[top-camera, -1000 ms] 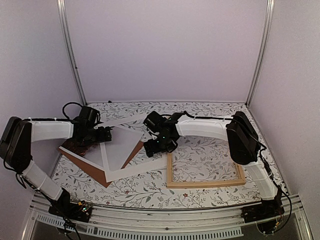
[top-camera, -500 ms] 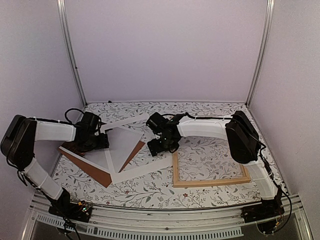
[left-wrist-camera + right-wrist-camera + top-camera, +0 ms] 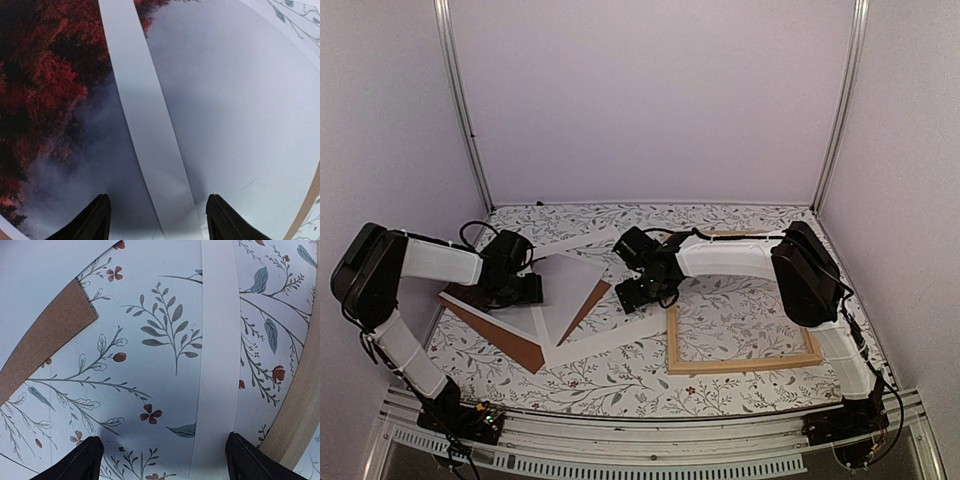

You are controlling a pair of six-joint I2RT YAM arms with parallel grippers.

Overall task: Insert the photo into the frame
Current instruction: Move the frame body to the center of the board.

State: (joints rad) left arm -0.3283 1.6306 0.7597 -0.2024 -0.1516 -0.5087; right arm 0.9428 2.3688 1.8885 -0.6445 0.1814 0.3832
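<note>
The photo lies flat at centre left, its dark red end under my left arm and the rest misty grey-white. A white mat strip crosses it. My left gripper hovers low over the photo, open, with the strip lying flat between its fingertips. The light wood frame lies at the right. My right gripper is open just left of the frame, over the tablecloth and another mat strip.
A brown backing board lies under the photo and sticks out at the front left. The white mat lies askew over photo and board. The floral tablecloth covers the table; purple walls close it in.
My left gripper has slid right over the photo and its jaws have narrowed. The right gripper has shifted slightly right, and the frame lies a little further right.
</note>
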